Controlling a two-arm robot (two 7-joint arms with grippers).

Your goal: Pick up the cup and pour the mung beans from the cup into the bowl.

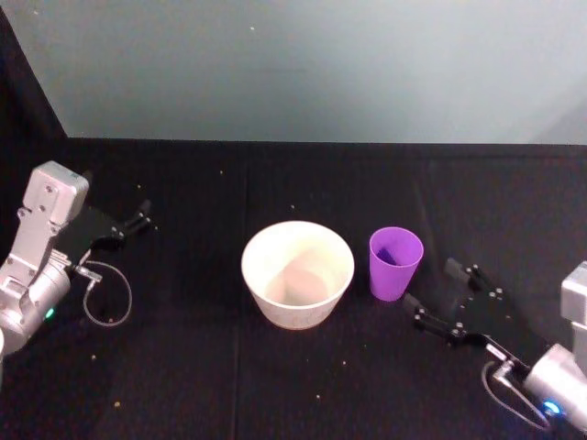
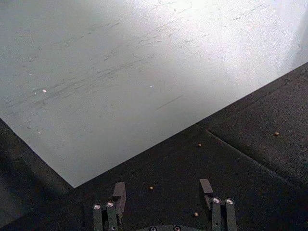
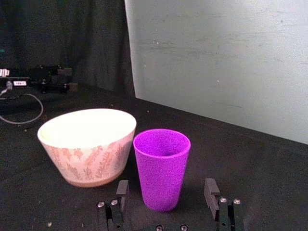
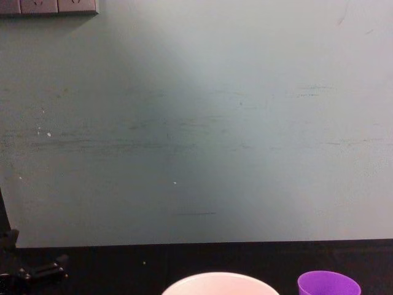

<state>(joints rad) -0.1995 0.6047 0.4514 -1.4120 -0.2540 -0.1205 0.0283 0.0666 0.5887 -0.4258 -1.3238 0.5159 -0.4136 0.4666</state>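
1. The small bright purple plastic cup [image 1: 395,263] stands upright on the black cloth-covered table [image 1: 275,183], right of centre. It is tapered, wider at the rim, and has no handle. Its inside is partly in shadow, so what it holds cannot be told.
2. The wide round pale bowl [image 1: 298,275] sits just to the left of the cup, close but apart. It is much broader than the cup, with a smooth cream inside and a pinkish patch at the bottom. In the right wrist view its outer wall carries a faint pinkish leaf pattern.
3. The right gripper [image 1: 431,289] lies low at the near right of the cup. Its dark fingers are spread wide, with the cup just ahead of them in line with the gap, and they grip nothing.
4. The left gripper [image 1: 138,220] rests at the far left, well apart from the bowl. Its fingers are parted, with bare cloth between them.
5. A few small tan grains [image 2: 197,145] lie scattered on the matte cloth.
6. A smooth pale grey-green wall [image 1: 321,64] rises behind the table's far edge.
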